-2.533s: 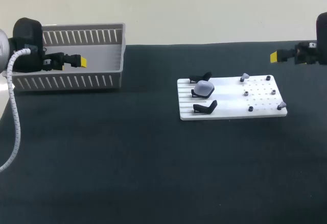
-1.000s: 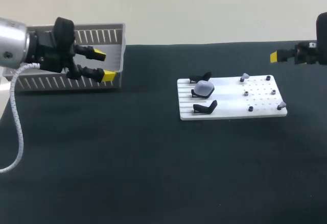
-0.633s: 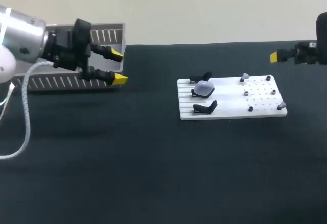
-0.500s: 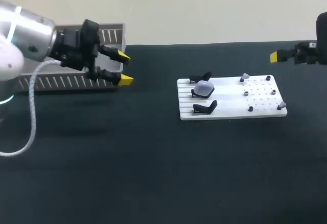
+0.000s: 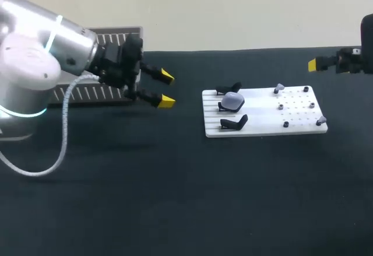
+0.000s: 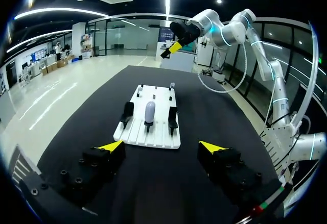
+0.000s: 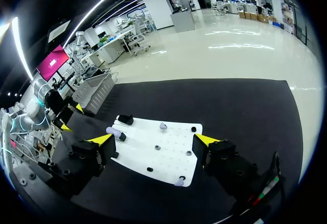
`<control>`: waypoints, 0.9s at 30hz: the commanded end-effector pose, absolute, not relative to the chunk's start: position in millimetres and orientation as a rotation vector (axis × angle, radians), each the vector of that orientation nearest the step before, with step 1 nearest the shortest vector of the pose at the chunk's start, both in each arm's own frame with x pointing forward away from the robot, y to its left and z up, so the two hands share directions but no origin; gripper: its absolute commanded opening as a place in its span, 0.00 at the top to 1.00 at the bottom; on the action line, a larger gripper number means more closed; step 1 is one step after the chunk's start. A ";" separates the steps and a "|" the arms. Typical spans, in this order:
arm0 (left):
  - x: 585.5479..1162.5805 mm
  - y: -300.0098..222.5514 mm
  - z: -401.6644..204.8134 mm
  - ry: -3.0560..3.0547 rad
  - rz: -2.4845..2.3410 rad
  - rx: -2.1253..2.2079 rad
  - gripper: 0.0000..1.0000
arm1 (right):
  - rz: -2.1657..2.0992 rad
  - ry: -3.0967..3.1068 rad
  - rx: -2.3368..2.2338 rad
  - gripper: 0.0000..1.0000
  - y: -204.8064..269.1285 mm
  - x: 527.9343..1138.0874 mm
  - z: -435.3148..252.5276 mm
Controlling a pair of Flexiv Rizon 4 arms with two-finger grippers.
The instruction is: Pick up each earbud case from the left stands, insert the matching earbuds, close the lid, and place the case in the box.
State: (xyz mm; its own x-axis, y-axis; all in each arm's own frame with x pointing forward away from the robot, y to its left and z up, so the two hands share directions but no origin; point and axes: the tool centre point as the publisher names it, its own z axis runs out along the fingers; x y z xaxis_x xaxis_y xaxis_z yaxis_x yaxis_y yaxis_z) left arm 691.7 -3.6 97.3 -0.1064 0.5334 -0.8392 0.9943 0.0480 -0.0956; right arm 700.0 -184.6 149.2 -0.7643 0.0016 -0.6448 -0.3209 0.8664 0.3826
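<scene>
In the head view the left gripper, fingers spread, hangs left of centre, pointing at the earbud case mid-frame on the white board, likely lining up a grasp; its wrist view has the case straight ahead; the right wrist view shows the right gripper spread wide, parked facing the board.

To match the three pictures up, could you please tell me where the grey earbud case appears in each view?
Head view: the earbud case sits on the white board's left end, between two empty black stands.
Left wrist view: the case is straight ahead of the left gripper, on the board's near end.
Right wrist view: the case is ahead of the right gripper, at the board's end with the stands.
Shared landmark: the white board.
</scene>
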 end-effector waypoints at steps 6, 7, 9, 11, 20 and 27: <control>697.4 -19.6 93.6 1.693 -0.981 1.571 0.00 | 0.633 2.372 -0.230 0.00 -184.6 699.6 149.5; 697.4 -19.6 93.6 1.693 -0.981 1.571 0.00 | 0.633 2.372 -0.230 0.00 -184.6 699.6 149.5; 697.4 -19.6 93.6 1.693 -0.981 1.571 0.00 | 0.633 2.372 -0.230 0.00 -184.6 699.6 149.5; 697.4 -19.6 93.6 1.693 -0.981 1.571 0.00 | 0.633 2.372 -0.230 0.00 -184.6 699.6 149.5; 697.4 -19.6 93.6 1.693 -0.981 1.571 0.00 | 0.633 2.372 -0.230 0.00 -184.6 699.6 149.5; 696.4 -21.1 93.9 1.687 -0.962 1.560 0.00 | 0.633 2.372 -0.230 0.00 -184.6 699.6 149.5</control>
